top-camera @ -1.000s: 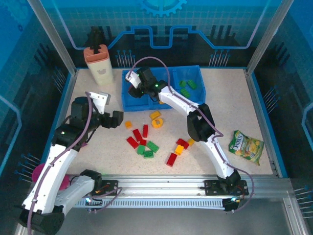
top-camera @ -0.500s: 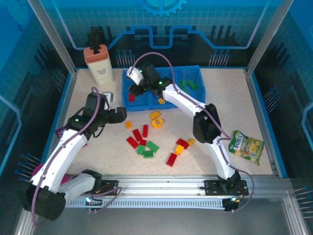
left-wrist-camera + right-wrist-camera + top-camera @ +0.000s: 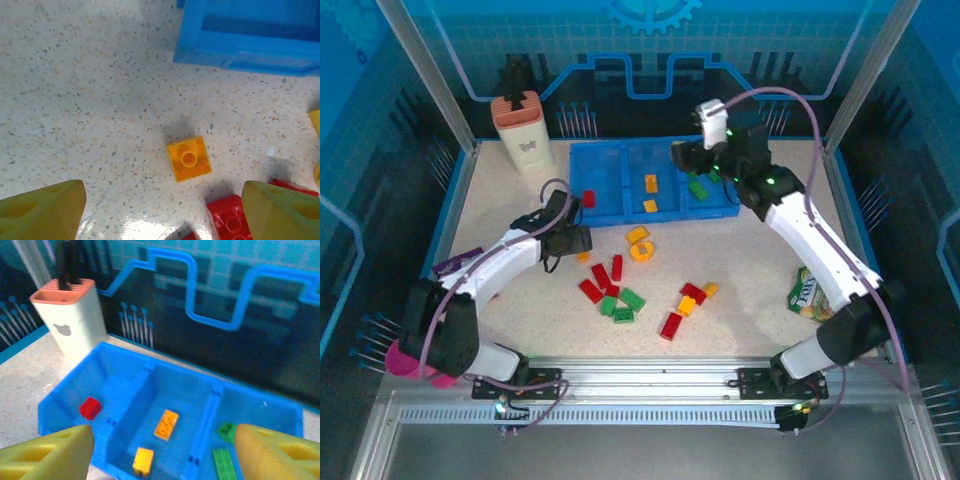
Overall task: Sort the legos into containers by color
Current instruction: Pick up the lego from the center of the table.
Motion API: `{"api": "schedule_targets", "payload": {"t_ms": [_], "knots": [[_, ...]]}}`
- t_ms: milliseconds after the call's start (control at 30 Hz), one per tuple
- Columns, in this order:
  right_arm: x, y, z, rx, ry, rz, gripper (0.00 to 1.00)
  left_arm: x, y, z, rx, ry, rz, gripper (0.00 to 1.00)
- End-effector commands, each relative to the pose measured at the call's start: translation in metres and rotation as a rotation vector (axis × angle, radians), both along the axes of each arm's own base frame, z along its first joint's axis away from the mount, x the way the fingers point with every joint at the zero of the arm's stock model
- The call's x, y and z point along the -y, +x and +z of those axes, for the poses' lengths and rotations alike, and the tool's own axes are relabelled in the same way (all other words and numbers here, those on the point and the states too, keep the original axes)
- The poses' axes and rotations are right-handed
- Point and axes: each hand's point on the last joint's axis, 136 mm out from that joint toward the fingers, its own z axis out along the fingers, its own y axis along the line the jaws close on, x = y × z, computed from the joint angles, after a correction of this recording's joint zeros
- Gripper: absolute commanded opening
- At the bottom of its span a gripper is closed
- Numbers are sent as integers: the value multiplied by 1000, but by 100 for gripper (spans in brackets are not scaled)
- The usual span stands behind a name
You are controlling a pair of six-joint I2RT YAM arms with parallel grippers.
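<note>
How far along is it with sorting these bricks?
Done: the tray holds one red brick in its left compartment, two orange bricks in the middle, some green bricks on the right. In hand: nothing is held; the open left gripper hovers over a small orange brick, and the open right gripper is above the tray. Left: about a dozen loose bricks on the table.

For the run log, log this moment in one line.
left gripper: open above orange brick | right gripper: open over tray | sorting: unfinished

No legible txt anywhere; print on snack bag (image 3: 804,297) too small to read.
</note>
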Motion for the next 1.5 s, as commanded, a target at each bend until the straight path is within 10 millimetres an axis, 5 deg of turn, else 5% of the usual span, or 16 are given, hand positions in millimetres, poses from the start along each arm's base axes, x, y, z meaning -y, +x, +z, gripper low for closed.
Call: {"api": "schedule_targets", "payload": {"t_ms": [0,233,467,1067,1167,1267,1467], "knots": [[7,-12,-35,-112,50,-39,75,6,9,-16,-3,-46,72,80],[25,-30,-64,-193,18,-54,75,13,19,-50,-56,-65,111,77],[28,-27,-80,-223,12,-57,75,18,21,-78,-118,-51,118,72],[26,-17,-98,-261,-26,-53,75,21,14,-100,-203,-45,92,27],[32,-20,-101,-266,-39,-69,76,25,14,-90,-196,-43,62,22],[41,-27,-108,-283,-56,-88,76,35,22,-60,-143,-33,13,21],[65,-44,-130,-356,-57,-157,76,102,50,30,20,-85,-152,20]]}}
